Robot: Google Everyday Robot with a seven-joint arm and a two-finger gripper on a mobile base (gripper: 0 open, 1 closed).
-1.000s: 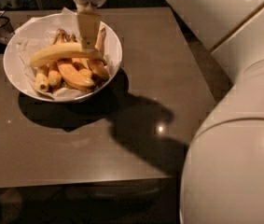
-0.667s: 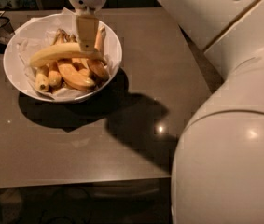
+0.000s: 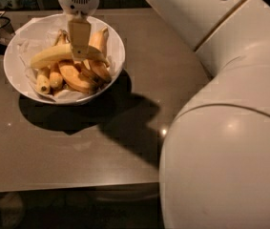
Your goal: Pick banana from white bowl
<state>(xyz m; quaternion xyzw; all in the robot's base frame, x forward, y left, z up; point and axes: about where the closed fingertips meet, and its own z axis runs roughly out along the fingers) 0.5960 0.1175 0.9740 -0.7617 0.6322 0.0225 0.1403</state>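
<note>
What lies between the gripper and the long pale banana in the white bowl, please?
Nothing shows between them: in the camera view the gripper overlaps the banana in the white bowl.

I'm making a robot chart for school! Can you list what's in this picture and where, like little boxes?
banana: long, pale yellow, lying across the top of the pile
white bowl: on the brown table, lined with paper
other bananas: shorter, darker, underneath
gripper: pointing down, at the banana's middle
</note>
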